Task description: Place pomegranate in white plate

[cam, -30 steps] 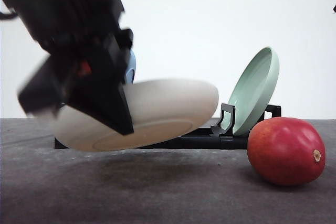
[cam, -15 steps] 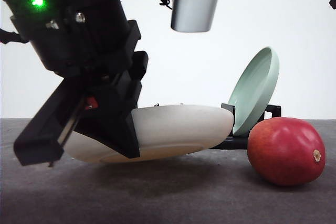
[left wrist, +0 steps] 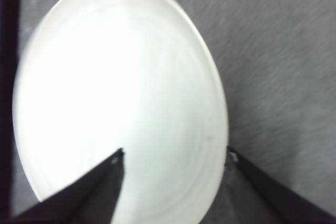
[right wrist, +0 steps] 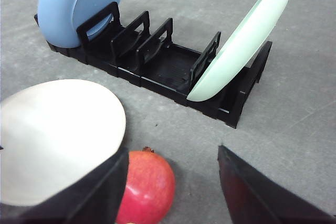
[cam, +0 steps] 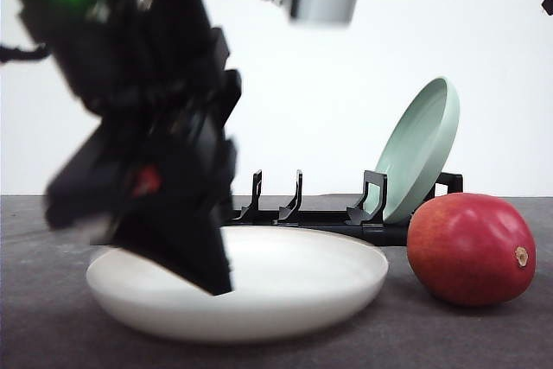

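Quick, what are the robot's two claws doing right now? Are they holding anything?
Left gripper: open, its fingers on either side of the white plate's rim, not squeezing it.
Right gripper: open, holding nothing, above the pomegranate.

A dark grey, matte tabletop [right wrist: 294, 103] carried everything. On it lay a wide off-white round plate [cam: 285, 287], seemingly flat, a glossy red pomegranate [cam: 471, 248] just beside it, and a black slotted plastic dish rack [right wrist: 157, 66] behind.
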Controlling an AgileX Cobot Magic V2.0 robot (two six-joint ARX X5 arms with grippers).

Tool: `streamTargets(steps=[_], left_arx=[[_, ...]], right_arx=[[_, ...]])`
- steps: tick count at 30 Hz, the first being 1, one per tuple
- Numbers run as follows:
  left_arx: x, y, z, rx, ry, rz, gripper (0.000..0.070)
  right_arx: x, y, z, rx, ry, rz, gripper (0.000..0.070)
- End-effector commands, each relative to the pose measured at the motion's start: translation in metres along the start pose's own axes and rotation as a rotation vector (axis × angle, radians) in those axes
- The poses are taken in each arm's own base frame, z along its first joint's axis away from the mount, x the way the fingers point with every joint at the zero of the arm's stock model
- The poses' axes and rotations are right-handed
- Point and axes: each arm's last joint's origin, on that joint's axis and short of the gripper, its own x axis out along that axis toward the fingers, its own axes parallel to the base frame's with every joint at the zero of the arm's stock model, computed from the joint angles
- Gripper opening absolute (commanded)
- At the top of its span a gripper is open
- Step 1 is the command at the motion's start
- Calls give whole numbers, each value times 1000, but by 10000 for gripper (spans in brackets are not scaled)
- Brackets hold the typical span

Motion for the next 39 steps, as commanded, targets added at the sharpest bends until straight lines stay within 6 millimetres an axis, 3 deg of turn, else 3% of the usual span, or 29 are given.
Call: streamTargets(steps=[1, 6, 13, 24, 31, 35, 39], left_arx=[[-4, 4, 8, -79, -29, -62, 445], [-12, 28, 7, -282, -73, -200, 442], [-20, 77, -24, -662, -153, -343, 434], [-55, 145, -96, -1049, -236, -89, 435], [-91, 158, -132, -1136, -349, 115, 435], [-106, 153, -146, -1163, -400, 205, 435], [-108, 143, -157, -1186, -398, 235, 435]], right_arx=[[-2, 1, 5, -15, -20, 4, 339], [-2, 1, 5, -14, -20, 4, 339], [-2, 1, 5, -10, -20, 5, 339], [-2, 1, 3, 85, -5, 8, 351], [2, 2, 3, 169, 18, 54, 358], [10, 2, 3, 210, 61, 77, 422], [23, 4, 2, 255, 129, 89, 428]])
